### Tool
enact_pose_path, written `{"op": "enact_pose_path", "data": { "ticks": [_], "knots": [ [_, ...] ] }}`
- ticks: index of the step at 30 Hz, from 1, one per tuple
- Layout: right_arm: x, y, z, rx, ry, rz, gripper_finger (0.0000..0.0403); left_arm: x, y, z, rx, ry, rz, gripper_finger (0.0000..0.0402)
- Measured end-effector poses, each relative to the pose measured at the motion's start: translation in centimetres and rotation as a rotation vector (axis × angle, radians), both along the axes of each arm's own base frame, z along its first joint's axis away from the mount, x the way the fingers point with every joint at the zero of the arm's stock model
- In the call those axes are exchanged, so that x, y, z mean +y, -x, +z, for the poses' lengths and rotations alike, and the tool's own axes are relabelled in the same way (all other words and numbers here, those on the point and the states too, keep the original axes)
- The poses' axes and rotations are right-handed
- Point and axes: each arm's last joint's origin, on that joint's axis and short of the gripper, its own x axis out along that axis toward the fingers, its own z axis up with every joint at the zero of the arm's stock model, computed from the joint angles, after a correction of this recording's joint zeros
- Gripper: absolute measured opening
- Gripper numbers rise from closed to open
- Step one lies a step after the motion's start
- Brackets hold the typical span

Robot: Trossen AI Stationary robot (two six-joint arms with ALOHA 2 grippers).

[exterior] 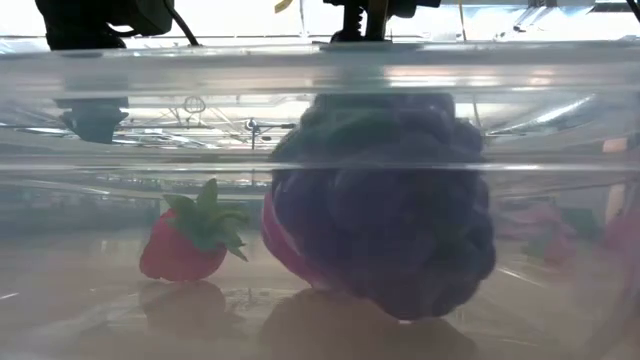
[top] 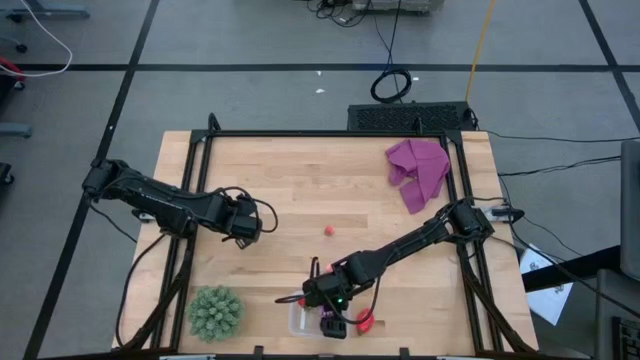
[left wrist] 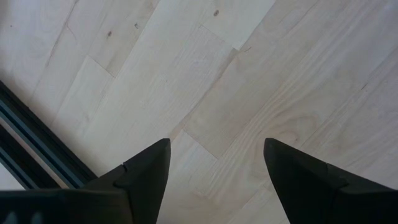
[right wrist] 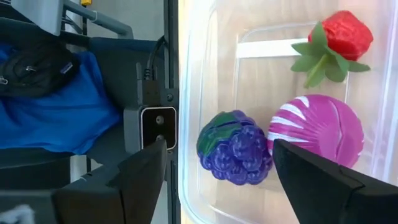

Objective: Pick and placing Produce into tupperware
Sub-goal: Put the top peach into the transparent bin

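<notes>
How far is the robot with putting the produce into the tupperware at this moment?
Done: a grape bunch, a magenta ball and a strawberry lie inside the tupperware. In hand: nothing; the right gripper hangs open above the grapes, and the left gripper waits open over bare table. Left: two red pieces on the table.

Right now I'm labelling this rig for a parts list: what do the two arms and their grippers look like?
Both arms are dark, slim and jointed, with black cables looping along them. The left gripper has a cable curling off its wrist; its fingers are flat, matte black wedges tapering to points. The right gripper has the same dark fingers and a small green light on its wrist.
</notes>
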Motion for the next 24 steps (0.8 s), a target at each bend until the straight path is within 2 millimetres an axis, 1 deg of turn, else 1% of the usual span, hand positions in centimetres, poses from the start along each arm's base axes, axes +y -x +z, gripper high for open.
{"op": "enact_pose_path", "data": {
  "ticks": [6,14,18,21,24],
  "knots": [
    [0.0,-0.2,0.1,-0.055,0.016,0.044,0.0282,0.0,0.0,0.0,0.001,-0.005,-0.007,0.0260],
    [-1.2,-0.6,0.0,-0.076,0.043,0.068,0.0281,0.1,0.0,0.1,-0.002,-0.053,-0.025,0.0266],
    [-2.4,-0.6,-0.2,-0.055,0.075,0.086,0.0281,0.2,0.0,0.1,0.000,-0.061,-0.034,0.0262],
    [-3.8,-0.8,-0.4,-0.022,0.090,0.072,0.0281,0.2,0.0,0.1,0.000,-0.062,-0.035,0.0263],
    [-5.1,-0.9,0.1,-0.016,0.091,0.051,0.0281,0.2,0.0,0.1,-0.002,-0.068,-0.035,0.0266]
  ]
}}
